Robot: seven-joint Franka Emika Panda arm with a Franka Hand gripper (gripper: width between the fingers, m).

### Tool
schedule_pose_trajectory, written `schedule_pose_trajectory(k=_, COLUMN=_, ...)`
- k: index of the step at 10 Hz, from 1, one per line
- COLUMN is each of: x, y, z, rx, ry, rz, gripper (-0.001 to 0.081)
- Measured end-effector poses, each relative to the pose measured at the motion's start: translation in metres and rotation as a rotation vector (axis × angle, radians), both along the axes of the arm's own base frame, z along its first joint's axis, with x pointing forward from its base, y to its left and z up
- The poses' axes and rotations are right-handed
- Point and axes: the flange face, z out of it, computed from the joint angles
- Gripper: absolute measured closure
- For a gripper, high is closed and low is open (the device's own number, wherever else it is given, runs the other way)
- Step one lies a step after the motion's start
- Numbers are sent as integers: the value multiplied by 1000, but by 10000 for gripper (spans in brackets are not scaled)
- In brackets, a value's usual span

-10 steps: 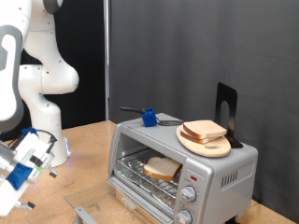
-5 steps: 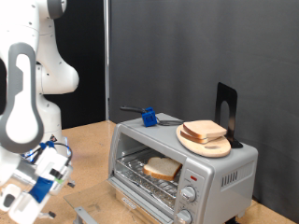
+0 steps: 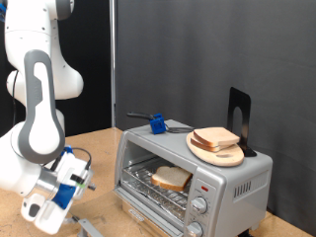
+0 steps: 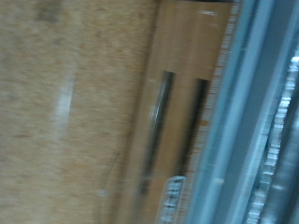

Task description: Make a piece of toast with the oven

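The piece of toast (image 3: 172, 178) lies on the wire rack inside the oven (image 3: 193, 180), whose glass door is down and open. The oven stands on the wooden surface (image 3: 94, 148), towards the exterior view's right. More bread slices rest on a round wooden board (image 3: 217, 148) on the oven's top, beside a blue-handled tool (image 3: 156, 122). The pincer (image 3: 59, 190) hangs low, near the surface's front edge, just off the open door's side; its fingers are wide open, and nothing shows between them. The blurred wrist view shows wood grain and a metal edge. The door looks like the step in hand, and a slow, level approach would likely serve best.
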Motion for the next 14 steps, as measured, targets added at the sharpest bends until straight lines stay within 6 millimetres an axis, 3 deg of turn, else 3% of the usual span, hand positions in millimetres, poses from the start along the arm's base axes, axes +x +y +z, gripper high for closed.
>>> schedule_pose_trajectory(k=7, x=2, y=17, z=83, rx=178, ry=-46, rz=-1, gripper=6)
schedule_pose_trajectory(k=10, x=7, y=46, z=111, rx=197, ry=-106, rz=27, gripper=6)
schedule_pose_trajectory(k=14, x=5, y=99, z=133, rx=206, ry=-114, rz=60, gripper=6)
